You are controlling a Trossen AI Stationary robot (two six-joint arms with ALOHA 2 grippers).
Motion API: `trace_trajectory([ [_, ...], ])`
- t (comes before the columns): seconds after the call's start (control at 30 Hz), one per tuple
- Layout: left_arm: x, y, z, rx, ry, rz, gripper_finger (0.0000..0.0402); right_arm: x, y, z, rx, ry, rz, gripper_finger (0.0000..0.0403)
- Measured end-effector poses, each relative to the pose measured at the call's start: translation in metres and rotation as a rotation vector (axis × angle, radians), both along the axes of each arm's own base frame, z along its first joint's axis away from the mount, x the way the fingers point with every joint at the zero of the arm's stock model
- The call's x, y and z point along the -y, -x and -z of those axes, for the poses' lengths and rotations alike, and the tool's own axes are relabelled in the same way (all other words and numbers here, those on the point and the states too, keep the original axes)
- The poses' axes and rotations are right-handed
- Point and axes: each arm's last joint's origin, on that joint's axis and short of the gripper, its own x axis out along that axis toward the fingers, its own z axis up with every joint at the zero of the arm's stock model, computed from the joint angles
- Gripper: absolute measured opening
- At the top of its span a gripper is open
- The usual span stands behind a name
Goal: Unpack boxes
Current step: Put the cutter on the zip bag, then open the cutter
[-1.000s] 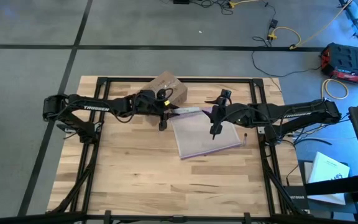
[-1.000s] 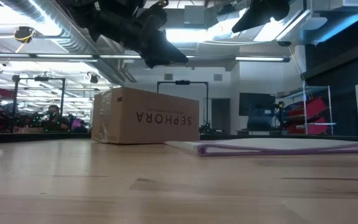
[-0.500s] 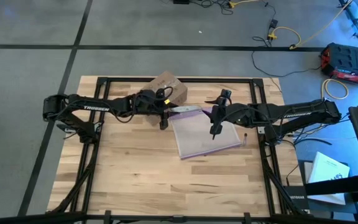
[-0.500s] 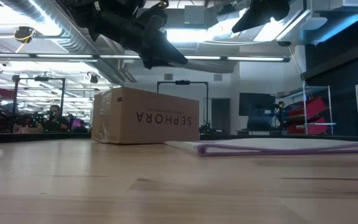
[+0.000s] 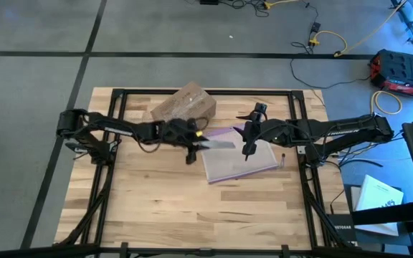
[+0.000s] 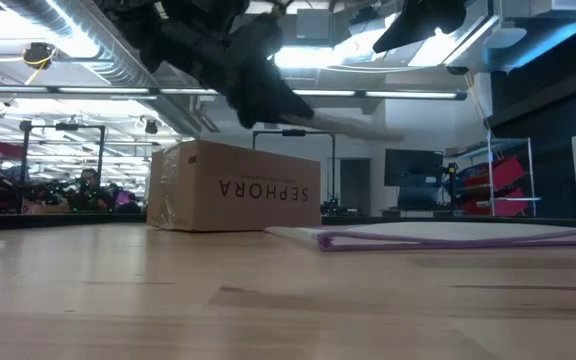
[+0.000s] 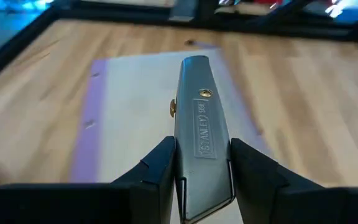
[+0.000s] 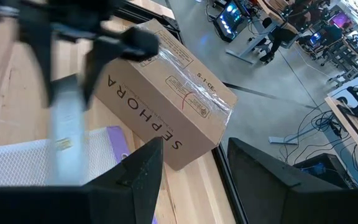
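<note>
Fingers of the left gripper [image 7: 201, 171] are closed on a grey utility knife [image 7: 201, 140], one finger pressed to each narrow edge of its handle, and the knife's nose points straight out ahead of them. Seen from above, the left gripper [image 5: 190, 143] hangs over the tabletop [image 5: 156, 193] with the knife [image 5: 217, 144] reaching toward the right arm, its far end over the back part of a clear plastic bag with a purple zip edge [image 5: 239, 159] that lies flat on the wood.

A brown cardboard box [image 5: 185, 106] sits on the tabletop just behind the left fingers, apart from them, close to the back edge. Its side carries upside-down black "SEPHORA" lettering in the low view [image 6: 236, 187], and clear tape and a pale label show on its top in the right wrist view [image 8: 166, 87].

The right gripper [image 5: 247, 147] hangs above the bag, its fingers [image 8: 135, 171] spread apart with nothing between them, the box well ahead of them.
</note>
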Motion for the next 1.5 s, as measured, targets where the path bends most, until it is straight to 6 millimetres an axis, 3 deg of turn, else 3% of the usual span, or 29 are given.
trace_trajectory([
  [0.2, 0.028, -0.018, 0.041, -0.049, 0.053, -0.042, 0.0106, 0.000, 0.000, 0.000, 0.000, 0.000, 0.000, 0.0170],
  [0.37, 0.035, -0.032, 0.080, -0.036, 0.121, -0.116, 0.0123, 0.000, 0.000, 0.000, 0.000, 0.000, 0.000, 0.0170],
  [0.63, 0.038, -0.038, 0.096, 0.001, 0.158, -0.133, 0.0196, 0.000, 0.000, 0.000, 0.000, 0.000, 0.000, 0.0170],
  [0.73, 0.045, -0.037, 0.089, 0.013, 0.175, -0.120, 0.0201, 0.000, 0.000, 0.000, -0.001, 0.000, 0.000, 0.0170],
  [1.03, 0.067, -0.026, 0.043, 0.100, 0.210, -0.060, 0.0204, 0.000, 0.000, 0.000, 0.000, 0.000, 0.000, 0.0170],
  [1.23, 0.062, -0.014, 0.004, 0.167, 0.180, -0.051, 0.0205, 0.000, 0.000, 0.000, 0.001, 0.000, 0.000, 0.0170],
  [1.5, 0.041, 0.012, -0.028, 0.092, 0.116, -0.090, 0.0205, 0.000, 0.000, 0.000, 0.000, 0.000, 0.000, 0.0170],
])
